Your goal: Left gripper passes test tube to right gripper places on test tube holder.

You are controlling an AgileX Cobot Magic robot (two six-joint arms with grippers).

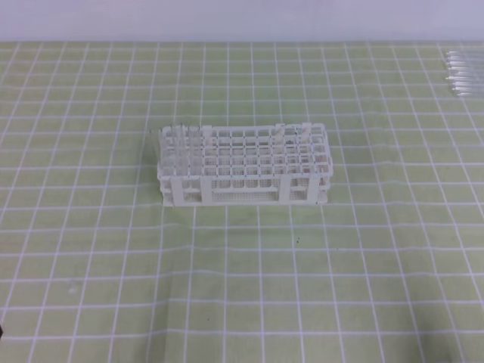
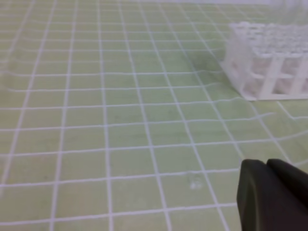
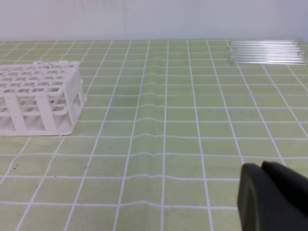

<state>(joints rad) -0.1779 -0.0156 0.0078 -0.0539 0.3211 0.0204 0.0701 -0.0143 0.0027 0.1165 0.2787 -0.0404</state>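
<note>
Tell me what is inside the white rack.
Several clear tubes stand in the rack's left end; the other holes look empty from above. Clear tubes lie flat at the far right edge of the mat. The lower tier's inside is too blurry to check.

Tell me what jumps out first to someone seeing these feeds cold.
The white rack stands alone mid-table on the green gridded mat, clear tubes standing in its left end, its other holes apparently empty. A row of clear tubes lies at the far right edge. Both grippers, left and right, are shut and holding nothing.
</note>
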